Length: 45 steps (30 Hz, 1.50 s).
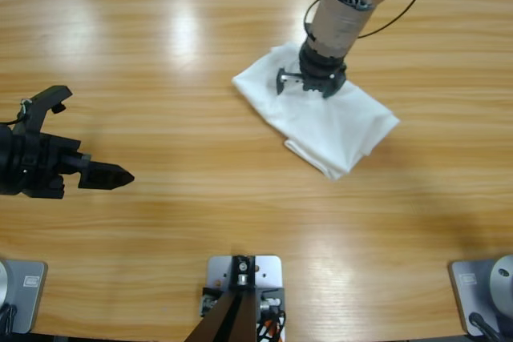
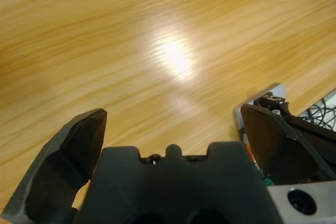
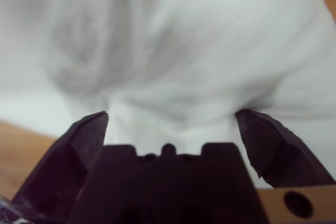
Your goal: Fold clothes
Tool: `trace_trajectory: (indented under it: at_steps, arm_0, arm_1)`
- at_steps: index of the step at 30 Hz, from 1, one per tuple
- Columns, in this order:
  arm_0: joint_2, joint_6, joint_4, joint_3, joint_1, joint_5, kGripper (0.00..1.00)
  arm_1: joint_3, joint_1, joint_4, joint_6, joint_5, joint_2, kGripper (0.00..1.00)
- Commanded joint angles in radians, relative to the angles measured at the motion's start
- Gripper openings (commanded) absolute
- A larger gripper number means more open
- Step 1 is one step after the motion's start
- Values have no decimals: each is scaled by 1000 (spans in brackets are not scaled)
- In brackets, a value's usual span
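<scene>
Wooden surface (image 1: 200, 126) bearing one folded white shirt (image 1: 337, 130); right hand (image 1: 314, 86), jaws spread, set down on the shirt's upper part; left hand (image 1: 120, 175), jaws spread and empty, well apart from it.

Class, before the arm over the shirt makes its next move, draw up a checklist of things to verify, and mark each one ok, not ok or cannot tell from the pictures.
1. Right gripper is over the white T-shirt: ok.
2. Its fingers are spread with cloth between them: ok.
3. Fingers touch the cloth: cannot tell.
4. T-shirt lies wholly on the table: ok.
5. Left gripper is parked away from the shirt, over bare wood: ok.
6. Shirt is folded into a neat, finished bundle: not ok, its edges are uneven.
</scene>
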Motion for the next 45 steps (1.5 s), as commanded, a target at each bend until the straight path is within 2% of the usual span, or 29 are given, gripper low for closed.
trace_trajectory:
  at_steps: [1,3,4,6,7,9,11,14,16,19,26,36,39,45]
  arm_0:
    - [-22,-32,-37,56,-10,-4,1000]
    - [-22,-37,-43,56,-10,-4,1000]
    - [-23,-37,-43,56,-10,-4,1000]
    - [-29,-36,-43,57,-10,-3,1000]
    - [-32,-34,-43,59,-10,-2,1000]
    - [-39,-34,-41,62,-10,-4,1000]
    - [-52,-32,-39,61,-10,-2,1000]
    - [-71,-32,-31,59,-10,-2,1000]
    - [-83,-32,-24,63,-10,-2,1000]
    - [-94,-32,-20,72,-10,-2,1000]
    - [-100,-34,-20,83,-10,-2,1000]
    - [-121,-34,-20,110,-9,-2,1000]
    - [-133,-34,-20,113,-7,-2,1000]
    - [-150,-35,-21,144,-1,-1,1000]
  arm_1:
    - [130,61,-113,-267,71,-169,1000]
    - [155,88,-101,-309,55,-218,1000]
    - [180,97,-96,-270,-10,-260,1000]
    - [206,95,-44,-8,-150,-324,1000]
    - [215,75,-22,126,-163,-333,1000]
    - [218,34,8,413,-119,-308,1000]
    - [202,25,12,597,-74,-269,1000]
    - [173,25,5,767,-58,-209,1000]
    - [169,18,-21,806,-32,-168,1000]
    - [170,7,-51,816,-5,-110,1000]
    - [277,-4,-204,720,-27,-61,987]
    - [260,-14,-233,610,-45,-8,941]
    - [183,-14,-176,527,-24,67,945]
    - [-79,22,57,292,-72,189,946]
